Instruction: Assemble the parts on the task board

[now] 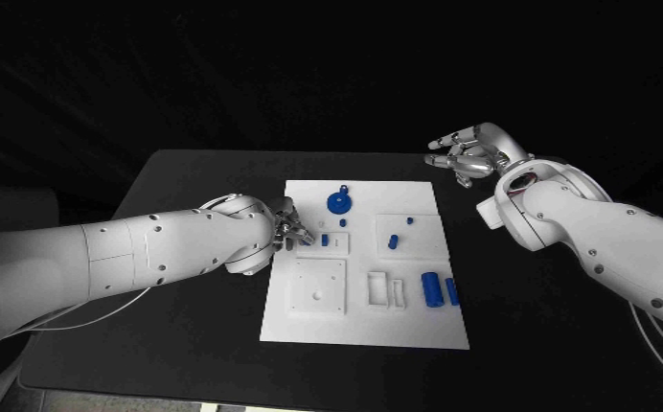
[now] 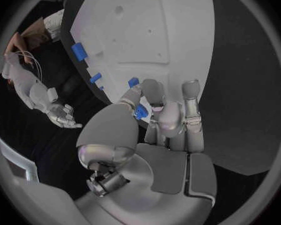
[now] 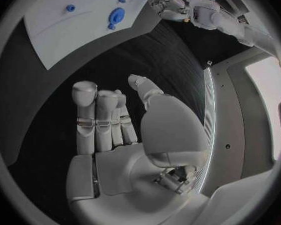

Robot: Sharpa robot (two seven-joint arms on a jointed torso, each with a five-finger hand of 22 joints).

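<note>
Right now the white task board (image 1: 366, 331) lies in the middle of the black table (image 1: 207, 172), and the left hand (image 1: 281, 228) sits at the board's left edge, about halfway along it. Its fingertips (image 2: 145, 87) are drawn together over the board, and the left wrist view shows a small blue part (image 2: 140, 112) pinched between the thumb and a finger, just above the white surface (whether the piece touches the board cannot be told). Just beside those fingers a small blue peg (image 1: 325, 239) stands on the board, with another small blue piece (image 1: 341, 222) a little farther up. A round blue disc with a short stem (image 1: 338, 203) rests near the board's far edge. Toward the right side a blue peg (image 1: 393, 240) stands in a raised white block, and a further small blue piece (image 1: 412, 221) sits near it. Two blue cylinders (image 1: 440, 289) lie side by side close to the board's right edge, next to white upright fixtures (image 1: 385, 289) and a square white plate (image 1: 318, 288). Well apart from all this, the right hand (image 1: 472, 153) hovers beyond the board's far right corner, over the bare table; its fingers (image 3: 85, 116) are loosely extended and apart, holding nothing.
</note>
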